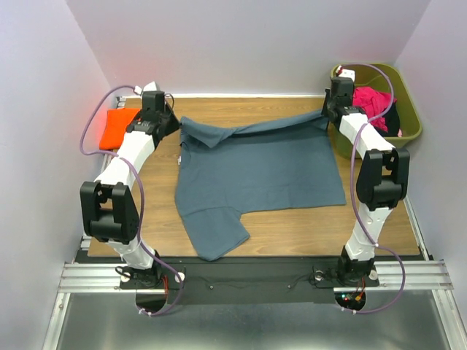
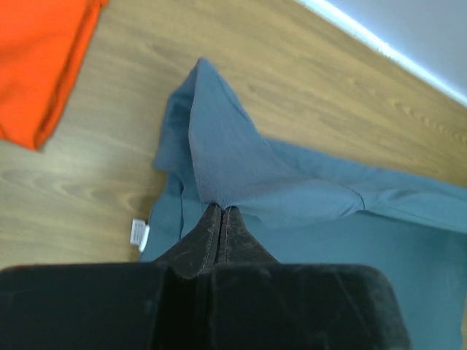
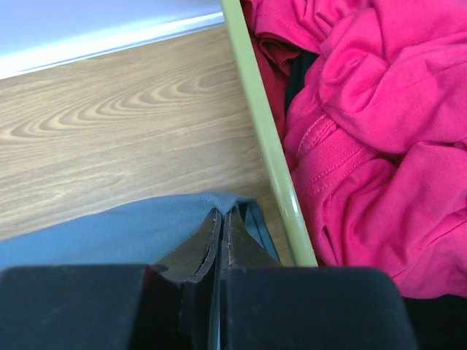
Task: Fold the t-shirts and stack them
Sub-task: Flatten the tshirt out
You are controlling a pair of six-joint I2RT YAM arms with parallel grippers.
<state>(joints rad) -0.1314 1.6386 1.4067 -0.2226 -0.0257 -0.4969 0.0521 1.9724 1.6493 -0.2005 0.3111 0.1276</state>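
**Holding the far edge of the blue-grey t-shirt by both corners**

Both my pairs of jaws are clenched on cloth. The left jaws pinch a peaked fold of the blue-grey t-shirt (image 2: 241,175) at its far left corner. The right jaws nip the far right corner, just beside the rim of the green basket (image 3: 270,146). Between the two grips the far edge hangs as a raised, slightly sagging band. The rest of the shirt lies flat on the bench (image 1: 306,226), one sleeve trailing toward 7 o'clock. A small white tag (image 2: 139,232) shows at its left edge.

The orange t-shirt (image 1: 120,127) sits at 10 o'clock, seemingly folded, apart from the blue one. The basket, heaped with pink clothes (image 3: 365,109), stands at 2 o'clock by the bench's corner.

I judge this cloth light, limp and quick to slump or crease. Corners and hems are the places to hold, both taken level and kept taut so the fold lands straight.
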